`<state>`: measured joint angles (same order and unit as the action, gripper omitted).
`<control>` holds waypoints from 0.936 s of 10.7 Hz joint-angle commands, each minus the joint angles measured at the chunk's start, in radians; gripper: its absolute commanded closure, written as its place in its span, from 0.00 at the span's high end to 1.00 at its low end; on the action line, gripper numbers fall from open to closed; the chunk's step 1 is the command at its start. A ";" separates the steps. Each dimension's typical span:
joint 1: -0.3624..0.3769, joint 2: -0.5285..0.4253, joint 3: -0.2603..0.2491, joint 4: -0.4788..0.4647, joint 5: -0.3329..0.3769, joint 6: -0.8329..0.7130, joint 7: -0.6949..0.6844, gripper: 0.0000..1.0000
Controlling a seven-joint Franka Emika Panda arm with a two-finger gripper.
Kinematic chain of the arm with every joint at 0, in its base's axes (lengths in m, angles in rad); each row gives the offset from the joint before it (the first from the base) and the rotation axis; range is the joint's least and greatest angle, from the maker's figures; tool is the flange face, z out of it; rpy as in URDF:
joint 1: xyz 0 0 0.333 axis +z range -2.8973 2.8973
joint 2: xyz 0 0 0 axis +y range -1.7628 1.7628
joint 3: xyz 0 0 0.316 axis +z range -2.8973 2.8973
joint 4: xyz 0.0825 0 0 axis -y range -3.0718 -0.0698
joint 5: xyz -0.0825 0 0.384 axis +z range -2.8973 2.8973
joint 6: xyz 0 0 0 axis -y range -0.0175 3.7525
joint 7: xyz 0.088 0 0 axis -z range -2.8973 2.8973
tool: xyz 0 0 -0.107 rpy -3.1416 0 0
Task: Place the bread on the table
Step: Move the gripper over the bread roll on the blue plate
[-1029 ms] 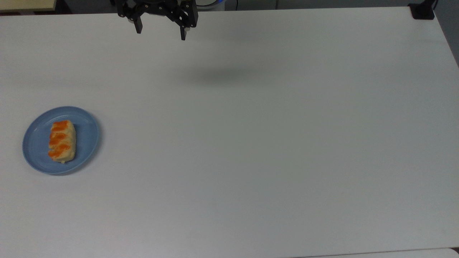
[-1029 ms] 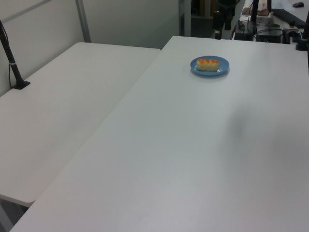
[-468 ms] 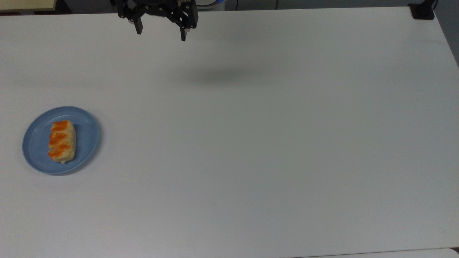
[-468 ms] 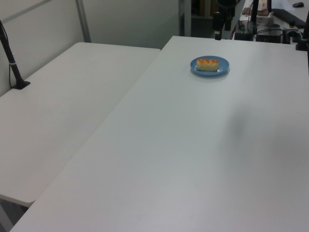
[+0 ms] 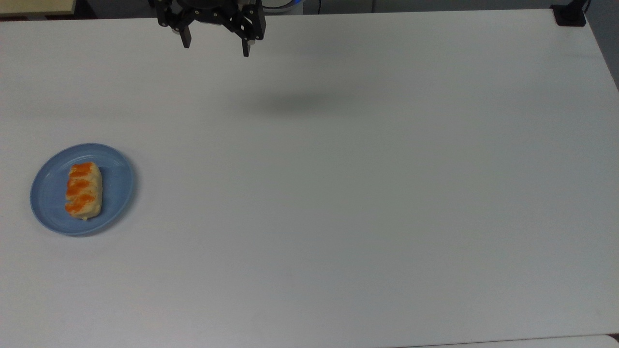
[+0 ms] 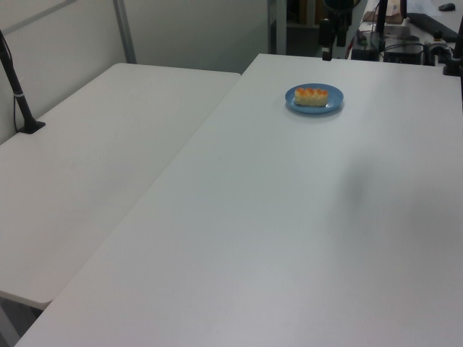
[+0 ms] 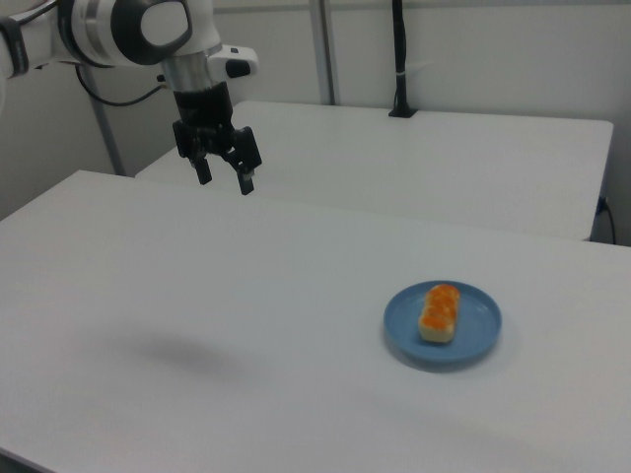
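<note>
Currently, step: approach stage, by judgement; no grasp has been made and the bread is not yet on the table.
Bread: the bread lies on the blue plate, a little toward the top view's left of the plate's centre, long axis running up and down in the top view, striped side up.
Plate: flat on the table, near the table's edge at the top view's left.
Gripper: the gripper hangs high over the table's far edge in the top view, well apart from the plate; fingers spread wide, nothing between them.
Next move, judged: travel across to above the plate, turn the fingers to span the loaf's short width, descend, close gently since the loaf looks soft.
Placement: bare table beside the plate would serve.
</note>
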<state>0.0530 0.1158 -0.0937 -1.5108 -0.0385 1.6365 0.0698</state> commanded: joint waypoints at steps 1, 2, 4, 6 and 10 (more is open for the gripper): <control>-0.036 0.010 -0.008 -0.019 0.000 0.046 -0.079 1.00; -0.065 0.024 -0.008 -0.017 0.000 0.052 -0.118 1.00; -0.138 0.039 -0.008 -0.017 0.003 0.100 -0.207 1.00; -0.240 0.105 -0.008 -0.016 0.006 0.196 -0.322 1.00; -0.327 0.306 -0.008 0.026 -0.007 0.476 -0.346 1.00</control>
<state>-0.2565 0.3177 -0.1000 -1.5146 -0.0383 1.9767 -0.2600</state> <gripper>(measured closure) 0.000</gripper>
